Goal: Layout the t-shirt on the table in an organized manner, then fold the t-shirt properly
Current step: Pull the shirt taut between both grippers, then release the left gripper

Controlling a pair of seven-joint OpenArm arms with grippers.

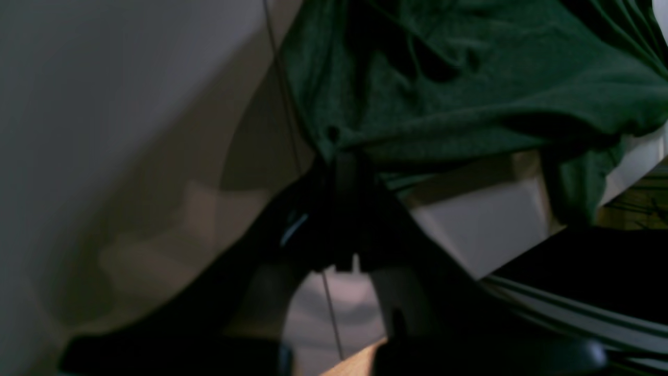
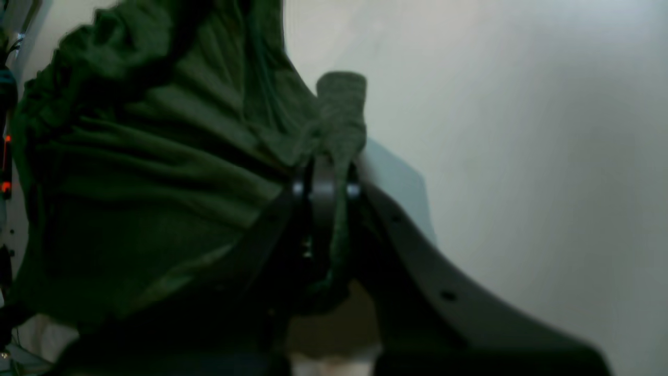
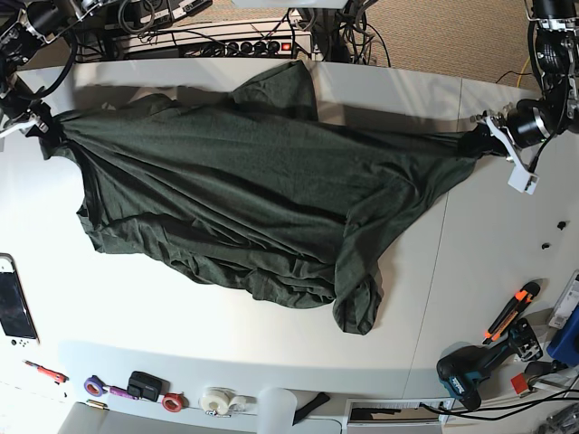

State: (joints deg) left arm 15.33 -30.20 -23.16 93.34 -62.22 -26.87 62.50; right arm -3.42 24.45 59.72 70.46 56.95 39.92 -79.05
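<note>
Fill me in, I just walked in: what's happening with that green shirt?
Two robot arms are stretching the t-shirt between them above the table. The right gripper is shut on one end and the left gripper on the other. The fabric is pulled taut along the top, but the lower part sags in wrinkles; no folding has begun.

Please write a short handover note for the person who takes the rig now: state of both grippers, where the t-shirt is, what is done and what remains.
Left gripper: shut on one end of the t-shirt.
Right gripper: shut on the opposite end.
T-shirt: stretched between the two grippers across the table, lower part bunched and wrinkled.
Done: shirt gripped and pulled wide.
Left: lay it flat, smooth it, then fold; no fold made yet.
</note>
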